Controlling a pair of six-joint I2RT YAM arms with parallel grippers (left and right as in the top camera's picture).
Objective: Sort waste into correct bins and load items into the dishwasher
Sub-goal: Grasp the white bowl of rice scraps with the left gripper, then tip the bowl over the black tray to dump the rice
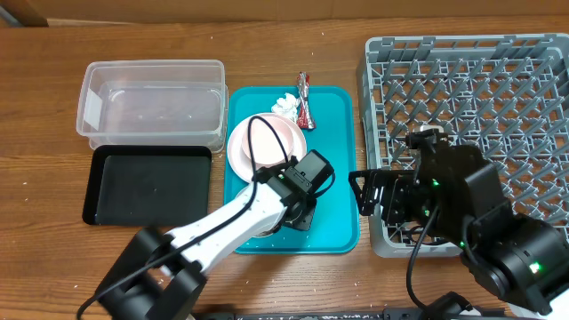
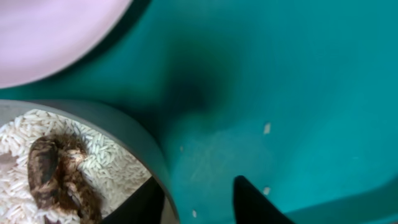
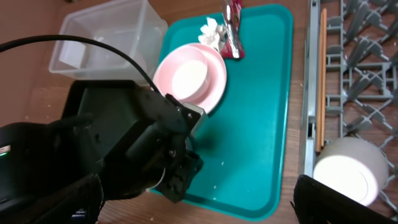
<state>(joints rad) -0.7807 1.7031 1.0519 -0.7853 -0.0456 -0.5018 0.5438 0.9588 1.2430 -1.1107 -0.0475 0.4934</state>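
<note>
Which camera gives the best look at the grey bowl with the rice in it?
Left wrist. The grey bowl fills its lower left corner, with rice and brown scraps visible inside. In the overhead and right wrist views the left arm covers it, so neither shows the bowl.

Wooden table point(image 1: 44, 258): tray point(image 1: 338, 160), bins point(image 1: 151, 102), rack point(image 1: 480, 89)

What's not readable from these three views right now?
- Grey bowl: in overhead the left arm covers it; the left wrist view cuts it off at the frame edge.
- Left gripper: tips are blurred near the bottom edge of its wrist view, so contact with the bowl's rim is unclear.
- Brown lump in the bowl: blurred, unidentifiable.
- Wrapper: print too small in overhead and right wrist.
</note>
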